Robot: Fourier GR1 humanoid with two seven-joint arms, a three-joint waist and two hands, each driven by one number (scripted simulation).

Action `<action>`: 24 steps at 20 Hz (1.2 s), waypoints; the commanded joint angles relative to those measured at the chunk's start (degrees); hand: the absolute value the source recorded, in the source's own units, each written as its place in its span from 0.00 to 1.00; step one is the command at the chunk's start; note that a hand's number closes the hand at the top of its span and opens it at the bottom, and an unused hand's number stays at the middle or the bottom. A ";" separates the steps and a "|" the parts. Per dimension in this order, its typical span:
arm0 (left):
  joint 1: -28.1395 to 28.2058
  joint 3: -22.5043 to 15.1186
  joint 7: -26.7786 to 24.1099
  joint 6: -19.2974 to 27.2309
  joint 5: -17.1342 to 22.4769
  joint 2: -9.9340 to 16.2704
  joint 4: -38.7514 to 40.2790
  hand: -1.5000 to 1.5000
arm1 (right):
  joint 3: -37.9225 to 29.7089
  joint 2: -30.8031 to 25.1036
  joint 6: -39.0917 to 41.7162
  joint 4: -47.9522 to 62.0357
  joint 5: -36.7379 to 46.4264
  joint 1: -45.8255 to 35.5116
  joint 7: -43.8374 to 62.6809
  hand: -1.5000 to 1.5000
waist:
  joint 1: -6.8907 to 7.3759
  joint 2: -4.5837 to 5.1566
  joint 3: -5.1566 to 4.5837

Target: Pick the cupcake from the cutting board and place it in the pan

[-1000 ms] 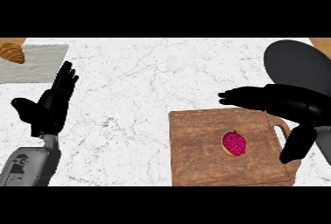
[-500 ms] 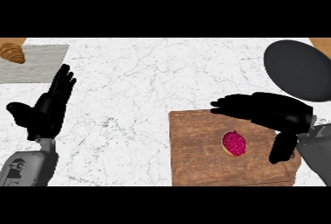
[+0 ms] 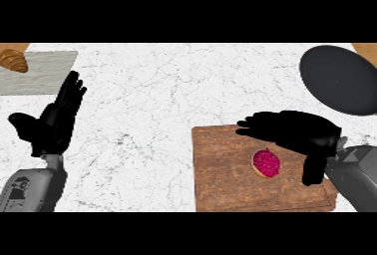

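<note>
Hovering right hand (image 3: 298, 132), fingers spread | above cupcake (image 3: 267, 163) | left hand (image 3: 52, 122) resting

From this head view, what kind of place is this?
Most likely a kitchen counter: a white marbled countertop carrying a wooden cutting board with a cupcake on it, a dark pan at the right, and a croissant at far left.

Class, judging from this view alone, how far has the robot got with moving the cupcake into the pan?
Nothing is completed: the cupcake lies on the cutting board, and the pan holds nothing. In hand: the right hand hovers over the cupcake, fingers and thumb spread around it, not closed. The left hand rests open at the left. Left: grasp, lift, carry, release.
</note>
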 commanded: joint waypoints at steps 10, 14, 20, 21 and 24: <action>-0.15 -0.91 2.40 1.51 -3.93 -3.08 -1.96 0.50 | 3.60 6.17 -5.32 9.87 13.09 0.83 -4.84 0.00 | 0.12 0.05 0.02; 3.86 -1.36 0.41 1.21 -4.00 -4.83 -4.44 0.50 | 3.98 5.96 -3.04 6.24 14.58 4.58 -5.17 0.00 | 0.03 -0.03 0.01; -2.00 4.17 -3.54 -3.47 -1.25 -1.05 5.72 0.50 | 5.62 7.43 -0.32 7.62 16.21 1.79 -7.17 1.00 | -0.24 0.08 -0.02; -3.17 3.33 1.23 -2.00 -1.31 -1.46 1.34 0.50 | 7.20 7.71 -2.70 9.62 15.50 1.66 -10.56 1.00 | 0.05 0.08 0.01; 1.24 3.52 -1.27 -3.65 -0.90 -1.26 -0.35 0.50 | 8.07 4.00 -9.07 7.61 17.56 6.61 -14.42 1.00 | -0.03 -0.03 0.01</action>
